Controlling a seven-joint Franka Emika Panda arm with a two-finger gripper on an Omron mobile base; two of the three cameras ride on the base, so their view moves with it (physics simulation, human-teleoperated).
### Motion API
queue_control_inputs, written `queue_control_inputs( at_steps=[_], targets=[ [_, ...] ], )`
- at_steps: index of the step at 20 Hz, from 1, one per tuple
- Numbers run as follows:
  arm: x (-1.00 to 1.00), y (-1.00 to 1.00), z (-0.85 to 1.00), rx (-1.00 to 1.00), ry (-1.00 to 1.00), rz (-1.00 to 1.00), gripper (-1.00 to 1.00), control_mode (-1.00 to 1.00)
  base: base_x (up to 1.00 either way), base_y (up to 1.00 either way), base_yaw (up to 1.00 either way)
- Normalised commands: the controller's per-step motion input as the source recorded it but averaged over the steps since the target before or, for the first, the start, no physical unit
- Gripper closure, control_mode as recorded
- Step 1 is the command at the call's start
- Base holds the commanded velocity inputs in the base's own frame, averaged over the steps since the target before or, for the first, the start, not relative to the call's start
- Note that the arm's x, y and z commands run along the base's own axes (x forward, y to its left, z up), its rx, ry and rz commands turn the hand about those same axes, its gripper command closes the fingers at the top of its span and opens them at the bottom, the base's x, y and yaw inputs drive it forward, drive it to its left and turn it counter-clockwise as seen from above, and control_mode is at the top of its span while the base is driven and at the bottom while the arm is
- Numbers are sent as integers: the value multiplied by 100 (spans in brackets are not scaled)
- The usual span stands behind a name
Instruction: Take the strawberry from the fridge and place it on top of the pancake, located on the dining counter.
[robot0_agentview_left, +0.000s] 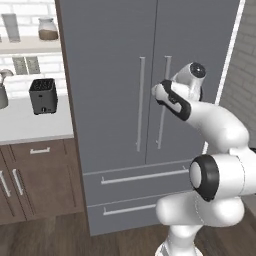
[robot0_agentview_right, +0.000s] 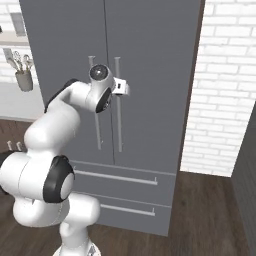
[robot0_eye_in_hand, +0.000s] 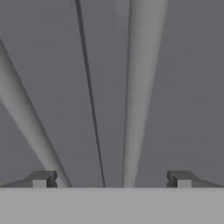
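The grey fridge (robot0_agentview_left: 110, 90) stands shut, both doors closed. My gripper (robot0_agentview_right: 124, 88) is in front of the doors at handle height, still short of the right door's bar handle (robot0_agentview_right: 119, 120). In the hand view my gripper (robot0_eye_in_hand: 111, 179) is open, and that handle (robot0_eye_in_hand: 140, 87) runs up between the two fingertips (robot0_eye_in_hand: 41, 179) without touching them. The left door's handle (robot0_eye_in_hand: 26, 122) slants past on the left, with the door seam (robot0_eye_in_hand: 89, 96) between the two. The strawberry is hidden behind the closed doors. The pancake and the dining counter are out of view.
Two lower fridge drawers (robot0_agentview_left: 135, 177) with horizontal bars sit under the doors. To the left is a white counter (robot0_agentview_left: 30, 125) with a black toaster (robot0_agentview_left: 42, 95) over brown cabinets (robot0_agentview_left: 40, 175). A white brick wall (robot0_agentview_right: 225, 85) flanks the fridge on the right.
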Motion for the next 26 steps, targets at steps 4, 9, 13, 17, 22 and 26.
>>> queue_control_inputs(
  at_steps=[4,9,13,17,22,26],
  targets=[
    [56,-3,0,0,-2,0,-100,-100,0,0,0],
    [54,-7,0,0,0,0,-100,-100,0,0,0],
    [56,-8,0,0,0,0,-100,-100,0,0,0],
    [65,-1,-3,0,0,0,-100,-100,0,0,0],
    [61,0,-13,0,0,0,100,-100,0,0,0],
    [42,0,-16,-4,2,0,100,-100,0,0,0]
  ],
)
